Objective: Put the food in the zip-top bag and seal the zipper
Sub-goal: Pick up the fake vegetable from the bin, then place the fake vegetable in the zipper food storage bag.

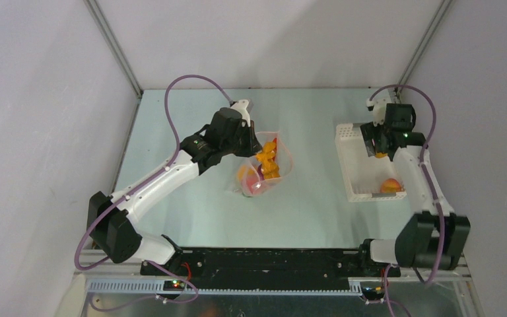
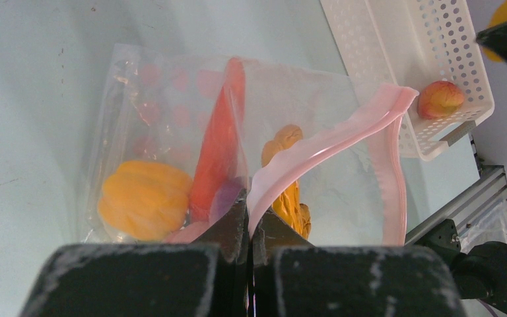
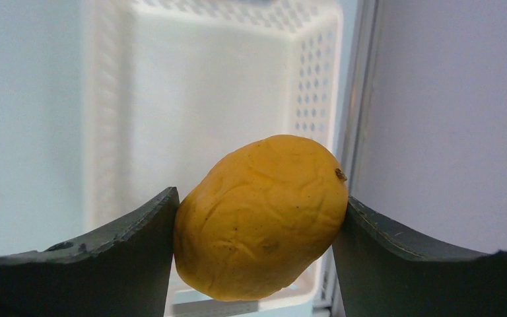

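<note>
Your right claw (image 3: 261,214) clamps a wrinkled, oval yellow fruit (image 3: 264,198) above the perforated basket (image 3: 311,79); your left claw (image 2: 249,228) pinches the soft pink zipper (image 2: 317,148) of the clear bag (image 2: 165,92).

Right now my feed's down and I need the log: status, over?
Left tool shut on zipper, holding zip-top bag open. Right tool gripping yellow toy fruit over white basket. One peach left in basket. Nothing between basket and bag.

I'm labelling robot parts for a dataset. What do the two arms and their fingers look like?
Both arms have white links and black joint housings: left arm, right arm. A purple cable loops along each. Small green lights glow near the wrists. The fingers are dark, with curved inner faces.
</note>
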You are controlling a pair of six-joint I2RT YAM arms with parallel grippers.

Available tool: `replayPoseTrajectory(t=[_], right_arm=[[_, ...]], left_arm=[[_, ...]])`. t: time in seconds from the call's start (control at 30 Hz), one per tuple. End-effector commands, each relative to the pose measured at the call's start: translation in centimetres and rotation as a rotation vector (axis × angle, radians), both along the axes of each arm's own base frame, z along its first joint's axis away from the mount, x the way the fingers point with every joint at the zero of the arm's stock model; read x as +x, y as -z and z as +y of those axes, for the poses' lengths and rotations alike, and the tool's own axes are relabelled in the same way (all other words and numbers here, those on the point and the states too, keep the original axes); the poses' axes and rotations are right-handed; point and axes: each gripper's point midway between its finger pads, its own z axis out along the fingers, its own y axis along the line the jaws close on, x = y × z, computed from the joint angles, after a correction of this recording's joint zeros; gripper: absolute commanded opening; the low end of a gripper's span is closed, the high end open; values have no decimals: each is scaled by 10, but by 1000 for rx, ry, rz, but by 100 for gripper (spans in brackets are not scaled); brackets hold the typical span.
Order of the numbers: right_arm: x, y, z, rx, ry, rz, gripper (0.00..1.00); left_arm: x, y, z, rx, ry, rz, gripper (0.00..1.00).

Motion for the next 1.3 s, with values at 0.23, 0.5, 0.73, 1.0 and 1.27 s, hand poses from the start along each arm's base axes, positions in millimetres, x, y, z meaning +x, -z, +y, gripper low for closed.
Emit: replayPoseTrajectory(t=[0.23,0.5,0.73,1.0,1.27], right_arm=[[-72,-111,259,378,-768,-331,11],[-138,-128,359,539,-1127,-337,14],[-105,-105,383,515,-999,-336,14],[-68,-56,367,380,-739,-270,20],[-87,-12,378,335,-785,-114,30]], left_arm=[[9,-33,8,-23,-64,-61,0],[4,-40,14,-18,-75,-73,0],[-4,-46,13,-37,-57,-80,0],[-12,-57,12,-65,-35,-90,0],[-15,-63,10,-89,-30,-95,0]])
